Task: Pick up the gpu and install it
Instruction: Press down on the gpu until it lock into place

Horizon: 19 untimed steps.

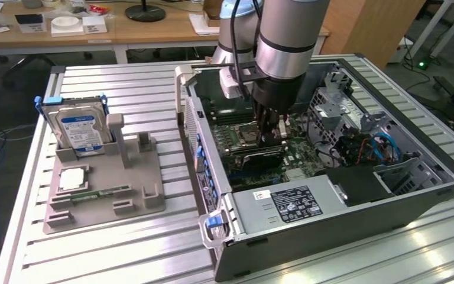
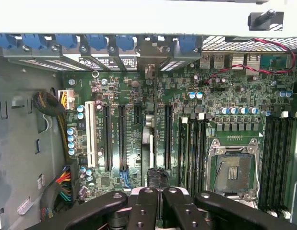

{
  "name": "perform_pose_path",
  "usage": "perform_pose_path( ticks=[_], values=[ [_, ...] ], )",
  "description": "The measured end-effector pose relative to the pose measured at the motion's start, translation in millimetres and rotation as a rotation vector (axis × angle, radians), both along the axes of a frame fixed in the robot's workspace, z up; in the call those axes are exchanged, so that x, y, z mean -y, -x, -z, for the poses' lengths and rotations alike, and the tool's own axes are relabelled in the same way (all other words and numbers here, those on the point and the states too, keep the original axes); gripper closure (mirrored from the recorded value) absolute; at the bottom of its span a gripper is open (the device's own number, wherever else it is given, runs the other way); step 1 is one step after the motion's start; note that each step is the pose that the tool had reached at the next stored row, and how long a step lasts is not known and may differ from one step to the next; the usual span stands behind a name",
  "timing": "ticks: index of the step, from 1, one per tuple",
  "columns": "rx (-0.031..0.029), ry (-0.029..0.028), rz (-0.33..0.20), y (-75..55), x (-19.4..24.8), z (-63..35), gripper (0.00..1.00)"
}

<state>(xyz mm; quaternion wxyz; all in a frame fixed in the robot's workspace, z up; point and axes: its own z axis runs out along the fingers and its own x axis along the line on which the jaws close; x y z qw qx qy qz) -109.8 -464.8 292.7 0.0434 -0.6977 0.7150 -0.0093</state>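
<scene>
Gripper [image 2: 157, 211] pressed together, holding nothing, deep inside the open computer case [image 1: 416, 189] over the motherboard [image 2: 220, 91]. Card out of the wrist view, in a slot on the board below (seated or not, cannot tell). Best done by keeping the card vertical, lining its edge with one slot, then pressing straight down, evenly, without twisting.

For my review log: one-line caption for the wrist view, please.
Shut gripper holds nothing over the motherboard slots inside the open computer case.
</scene>
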Motion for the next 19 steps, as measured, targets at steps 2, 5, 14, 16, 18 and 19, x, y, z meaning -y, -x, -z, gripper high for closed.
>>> perform_pose_path(
  ticks=[2,5,14,16,18,19],
  values=[
    [0.0000,0.0000,0.000,0.0,0.0,0.0,0.89],
    [0.0000,-0.0001,0.000,0.0,0.0,0.0,0.89],
    [0.0001,0.0000,0.000,9.5,0.0,0.0,0.89],
    [0.0001,0.0000,0.000,13.6,0.0,0.0,0.89],
    [0.0001,0.0006,0.000,19.5,0.0,0.1,0.89],
    [-0.0001,0.0015,0.000,20.1,0.0,0.1,0.89]
  ],
)
